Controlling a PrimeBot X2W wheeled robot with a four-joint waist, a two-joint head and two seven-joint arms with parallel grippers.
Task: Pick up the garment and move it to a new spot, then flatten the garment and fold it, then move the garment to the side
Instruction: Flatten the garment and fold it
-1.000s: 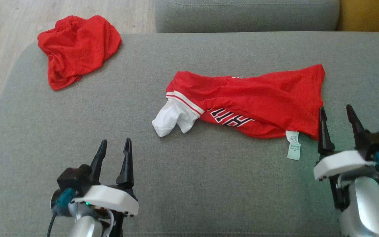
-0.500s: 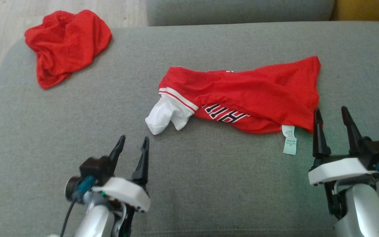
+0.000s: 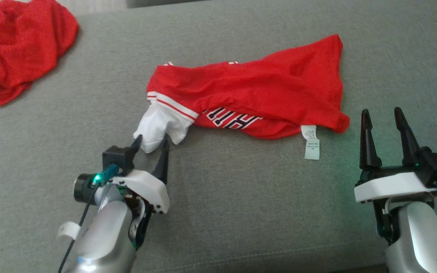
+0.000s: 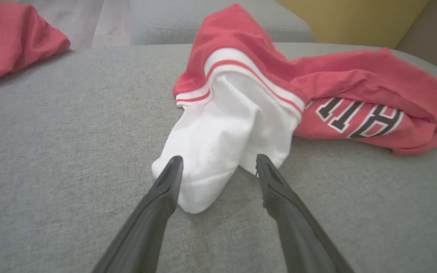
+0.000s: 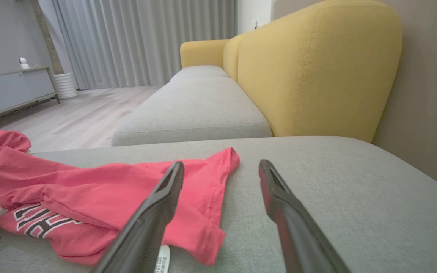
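Red jersey lies crumpled on the grey sofa cushion, not yet lifted, so moving, flattening, folding and setting aside all remain. Left gripper, jaws spread, straddles the tip of the white sleeve without pinching it. Right gripper, jaws also apart, hovers empty near the hem and care label.

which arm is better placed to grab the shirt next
Left. The left gripper is open with its fingers either side of the white sleeve of the garment. The right gripper, also open, sits beside the red hem with only cushion between its fingers.
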